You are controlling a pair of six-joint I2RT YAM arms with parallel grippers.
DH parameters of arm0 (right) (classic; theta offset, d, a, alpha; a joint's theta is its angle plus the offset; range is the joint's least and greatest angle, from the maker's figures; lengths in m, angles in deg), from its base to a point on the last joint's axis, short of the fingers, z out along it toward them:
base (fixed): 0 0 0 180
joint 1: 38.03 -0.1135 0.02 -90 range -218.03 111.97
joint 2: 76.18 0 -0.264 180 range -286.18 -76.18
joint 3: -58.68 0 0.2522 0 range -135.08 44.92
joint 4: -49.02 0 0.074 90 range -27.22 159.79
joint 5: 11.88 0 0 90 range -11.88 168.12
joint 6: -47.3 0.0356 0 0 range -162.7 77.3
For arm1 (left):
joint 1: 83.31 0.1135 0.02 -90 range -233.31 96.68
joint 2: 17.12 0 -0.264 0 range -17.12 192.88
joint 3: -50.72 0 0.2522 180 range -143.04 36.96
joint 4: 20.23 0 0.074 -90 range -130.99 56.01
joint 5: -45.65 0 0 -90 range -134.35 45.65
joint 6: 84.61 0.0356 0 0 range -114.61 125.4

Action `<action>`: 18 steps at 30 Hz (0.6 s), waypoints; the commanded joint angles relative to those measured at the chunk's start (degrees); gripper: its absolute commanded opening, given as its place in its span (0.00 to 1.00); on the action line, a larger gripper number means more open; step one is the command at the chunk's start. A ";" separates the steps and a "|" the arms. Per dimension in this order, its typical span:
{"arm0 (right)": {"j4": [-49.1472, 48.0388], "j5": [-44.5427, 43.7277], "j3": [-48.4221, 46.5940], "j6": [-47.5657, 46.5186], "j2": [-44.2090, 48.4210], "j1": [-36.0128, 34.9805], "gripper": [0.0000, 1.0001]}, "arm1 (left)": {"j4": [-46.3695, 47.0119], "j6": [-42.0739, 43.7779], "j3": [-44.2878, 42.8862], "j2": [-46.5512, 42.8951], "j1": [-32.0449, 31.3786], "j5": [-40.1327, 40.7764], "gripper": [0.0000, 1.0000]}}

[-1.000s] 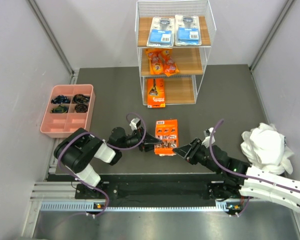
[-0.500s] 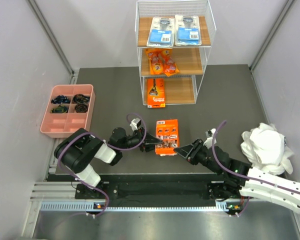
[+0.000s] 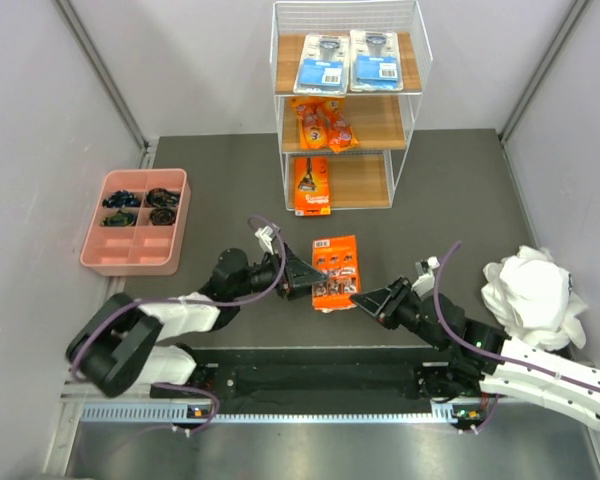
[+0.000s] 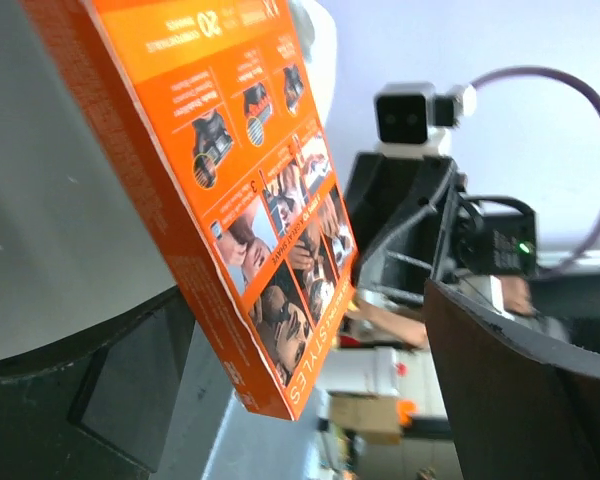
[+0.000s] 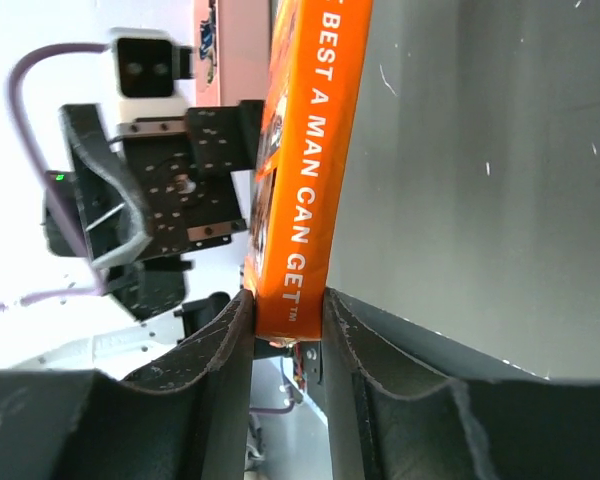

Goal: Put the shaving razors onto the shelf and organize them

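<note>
White lettering, "BEST A MAN CAN GET", is being shown along the narrow edge of the orange card (image 5: 300,170). "STYLES" is being displayed on its pictured face.

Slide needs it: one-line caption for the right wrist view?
Right end effector clamps the orange razor box by its edge, left arm beyond.

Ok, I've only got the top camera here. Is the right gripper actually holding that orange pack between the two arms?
Observer: Yes. In the right wrist view the right gripper is shut on the orange pack, with a finger pressed against each face at its narrow edge.
Operator: And the left one?
Observer: In the left wrist view the left gripper is open wide, with a clear gap between the pack and one finger.
</note>
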 commanded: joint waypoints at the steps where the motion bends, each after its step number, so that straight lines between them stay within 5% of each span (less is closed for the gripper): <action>1: 1.61 -1.53 -1.40 -0.76 0.53 0.32 0.00 | -32.22 18.18 -7.44 -12.72 -0.04 12.21 0.99; 3: 1.69 -1.62 -1.40 -0.85 0.62 0.41 0.00 | -48.71 25.13 -9.91 -16.17 -0.04 17.77 0.99; 9: 2.31 -1.44 -1.49 -0.94 0.62 0.41 0.00 | -74.70 35.78 -16.95 -23.21 -0.04 40.54 0.99; 15: 3.19 -1.35 -1.58 -1.03 0.79 0.41 0.00 | -84.23 37.02 -19.59 -25.24 -0.04 52.33 0.99; 18: 3.72 -1.53 -1.93 -1.11 1.06 0.41 0.00 | -84.68 37.02 -19.16 -25.15 -0.04 51.91 0.99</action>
